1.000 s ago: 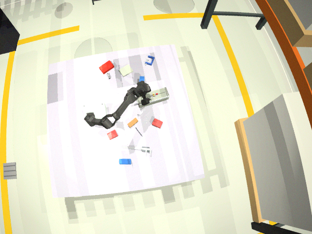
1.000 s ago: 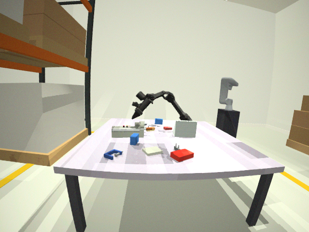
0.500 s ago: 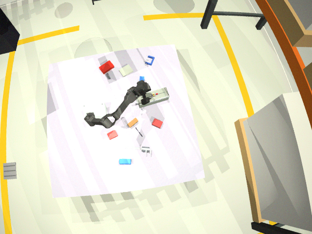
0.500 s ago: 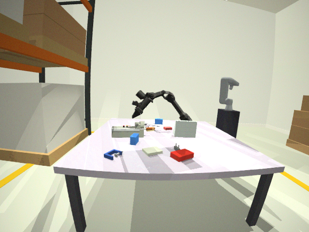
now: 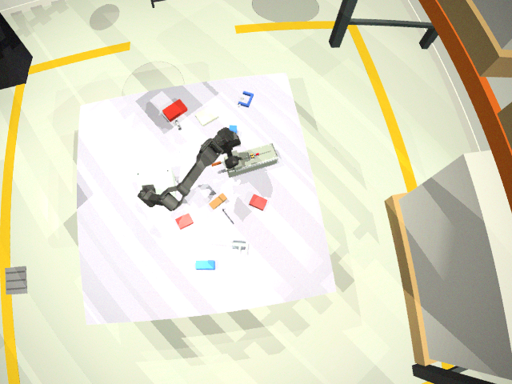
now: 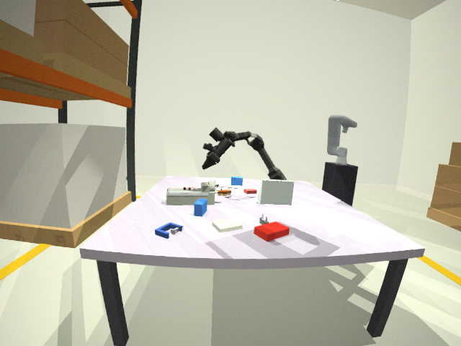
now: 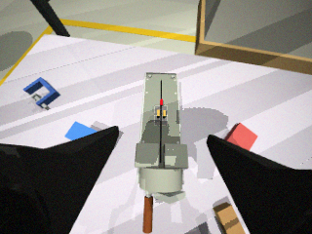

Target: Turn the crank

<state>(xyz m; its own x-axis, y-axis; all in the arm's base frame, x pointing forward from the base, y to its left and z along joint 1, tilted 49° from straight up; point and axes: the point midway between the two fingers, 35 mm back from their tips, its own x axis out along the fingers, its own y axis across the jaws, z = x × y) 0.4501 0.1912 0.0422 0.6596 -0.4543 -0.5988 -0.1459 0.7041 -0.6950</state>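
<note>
The grey-green machine (image 5: 255,164) (image 6: 186,197) (image 7: 171,93) stands on the table. Its red pointer (image 5: 257,154) (image 7: 161,102) is on the slot, beyond the two brass zero marks (image 7: 161,113) toward the machine's far end in the wrist view, and not level with them. The crank's orange-brown handle (image 5: 216,163) (image 6: 224,192) (image 7: 147,214) sticks out past the round hub (image 7: 161,179) at the near end. My gripper (image 6: 204,167) (image 7: 164,135) is open and empty, high above the machine, touching neither it nor the handle. In the top view the arm hides the hub.
A blue block (image 5: 233,128) (image 6: 200,207) (image 7: 80,133) and a blue clamp (image 5: 246,99) (image 6: 167,230) (image 7: 41,92) lie to one side of the machine. A red block (image 5: 258,202) (image 7: 242,137) and an orange block (image 5: 218,201) (image 7: 229,219) lie on the other. A grey-green panel (image 6: 276,192) stands upright.
</note>
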